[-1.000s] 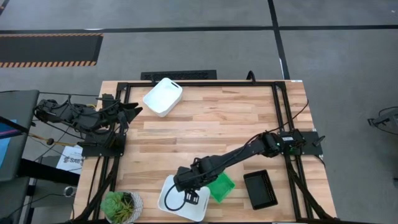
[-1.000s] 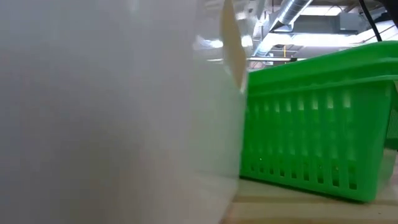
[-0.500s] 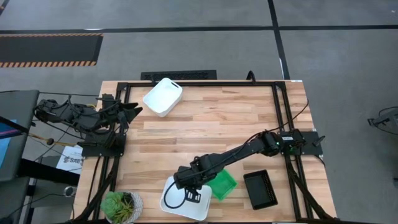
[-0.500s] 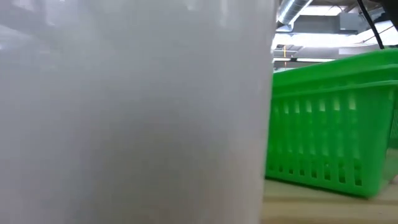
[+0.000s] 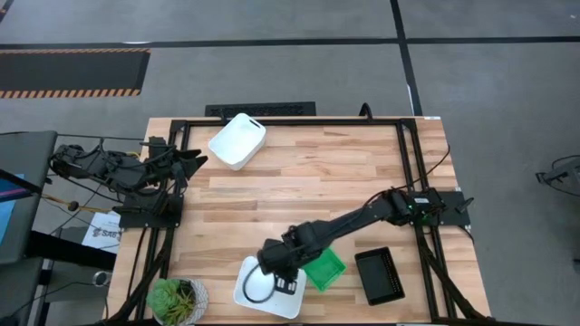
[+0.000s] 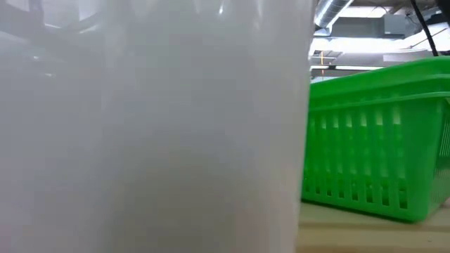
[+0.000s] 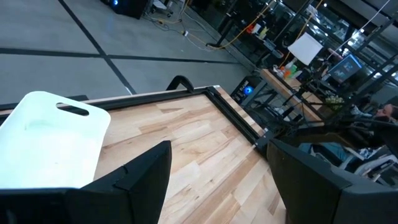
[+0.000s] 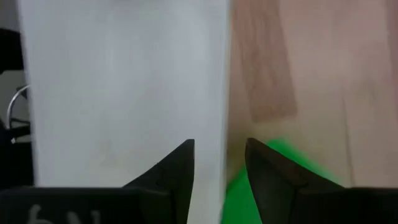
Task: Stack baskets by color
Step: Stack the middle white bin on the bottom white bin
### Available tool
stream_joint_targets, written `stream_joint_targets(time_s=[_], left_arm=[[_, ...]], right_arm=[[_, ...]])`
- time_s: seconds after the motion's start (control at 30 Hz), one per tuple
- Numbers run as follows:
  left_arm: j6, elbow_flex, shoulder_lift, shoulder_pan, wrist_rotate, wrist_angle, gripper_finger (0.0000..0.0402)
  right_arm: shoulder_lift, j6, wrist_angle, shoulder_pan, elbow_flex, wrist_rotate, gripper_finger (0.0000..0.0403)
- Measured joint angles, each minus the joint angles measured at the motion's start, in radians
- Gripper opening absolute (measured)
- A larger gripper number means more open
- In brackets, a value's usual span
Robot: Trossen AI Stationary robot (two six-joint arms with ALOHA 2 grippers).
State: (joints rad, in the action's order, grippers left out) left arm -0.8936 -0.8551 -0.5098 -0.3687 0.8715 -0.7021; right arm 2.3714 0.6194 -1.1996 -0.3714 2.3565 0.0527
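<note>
A white basket (image 5: 272, 308) rests on its bottom at the table's near edge and fills most of the low view (image 6: 155, 140). A green mesh basket (image 5: 324, 270) stands right beside it. My right gripper (image 8: 221, 162) points down over the white basket's right wall, open. One finger is inside the basket and one outside, with a gap on each side of the wall. A second white basket (image 5: 237, 140) lies at the far left. My left gripper (image 7: 217, 174) waits open at the table's left edge.
A black mesh basket (image 5: 379, 275) sits near the right front corner. A round potted plant (image 5: 177, 299) stands at the near left corner. Bare wood stretches across the table's middle and far right.
In the low view the near white basket has shifted toward the table's right, closer to the green basket. Its wall now stands upright where it was tilted. The green basket has been nudged a little the same way.
</note>
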Motion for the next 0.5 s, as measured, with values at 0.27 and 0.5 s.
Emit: stream_joint_targets(time_s=[0.27,0.5], left_arm=[[0.000,0.000,0.000,0.000,-0.016,0.000,0.0254],[0.000,0.000,0.000,0.000,-0.027,-0.006,0.0254]], right_arm=[[-0.047,0.182,-0.184,-0.139,-0.001,-0.054,0.0151],[-0.046,0.387,0.023,-0.292,-0.111,-0.153,0.0135]])
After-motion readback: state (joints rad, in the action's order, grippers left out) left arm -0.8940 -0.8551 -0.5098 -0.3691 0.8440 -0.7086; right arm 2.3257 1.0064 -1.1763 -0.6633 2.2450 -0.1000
